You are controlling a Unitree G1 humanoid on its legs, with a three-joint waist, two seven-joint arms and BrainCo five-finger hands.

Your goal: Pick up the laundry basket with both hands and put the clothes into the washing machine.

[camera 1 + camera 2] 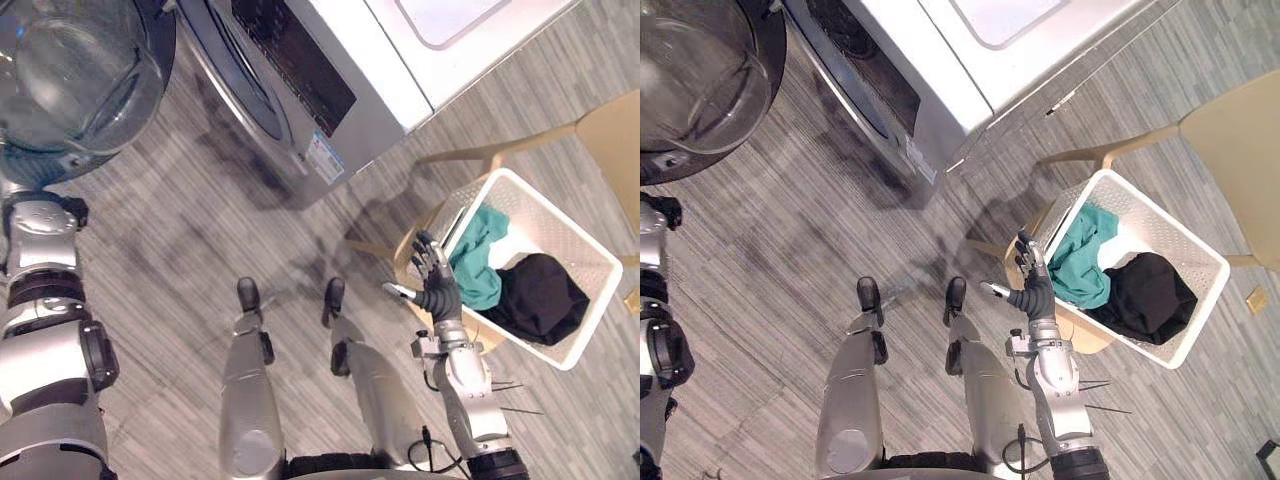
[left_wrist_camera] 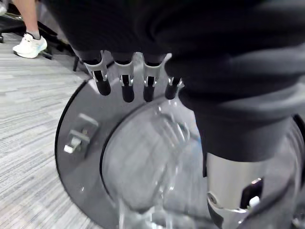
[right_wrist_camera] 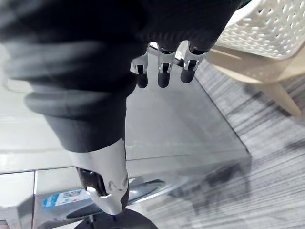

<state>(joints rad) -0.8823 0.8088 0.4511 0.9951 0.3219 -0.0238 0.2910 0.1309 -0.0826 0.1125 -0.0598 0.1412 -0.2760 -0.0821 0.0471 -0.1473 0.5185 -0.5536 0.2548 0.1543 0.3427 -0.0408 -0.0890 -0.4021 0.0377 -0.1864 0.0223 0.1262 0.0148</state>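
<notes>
A white laundry basket [image 1: 558, 218] sits on a beige chair [image 1: 615, 135] at my right, holding a teal garment [image 1: 478, 255] and a black garment [image 1: 540, 295]. My right hand [image 1: 435, 282] is open with fingers spread, just beside the basket's near left corner and apart from it. The silver washing machine [image 1: 330, 60] stands ahead, its round glass door [image 1: 80, 80] swung open to the left. In the left wrist view my left hand [image 2: 125, 81] is open, fingers straight, hovering close to the glass door [image 2: 81, 143] without holding it.
The chair's legs [image 3: 281, 98] spread out over the grey striped floor between the basket and the machine. A person's leg and white shoe [image 2: 28, 45] stand behind the open door. Open floor lies in front of the machine's drum opening [image 1: 240, 85].
</notes>
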